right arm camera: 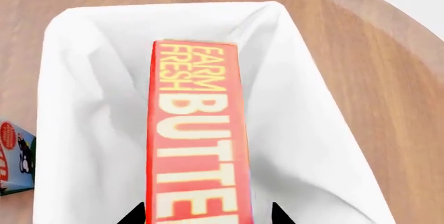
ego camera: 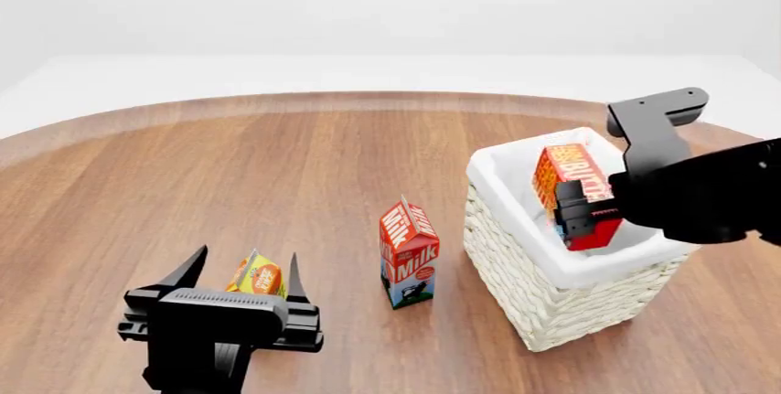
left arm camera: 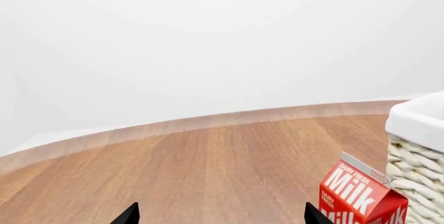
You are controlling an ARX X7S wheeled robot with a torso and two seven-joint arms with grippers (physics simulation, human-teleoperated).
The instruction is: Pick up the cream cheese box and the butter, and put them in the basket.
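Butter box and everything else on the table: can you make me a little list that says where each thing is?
butter: held by the right gripper over the basket
basket: on the wooden table, white cloth liner inside
milk carton: upright, beside the basket
juice carton: near the left gripper
left gripper: open, holding nothing
cream cheese box: not visible in any view

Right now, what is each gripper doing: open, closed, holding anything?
Left gripper: open, holding nothing, above the table by the juice carton.
Right gripper: closed on the butter, held over the basket.
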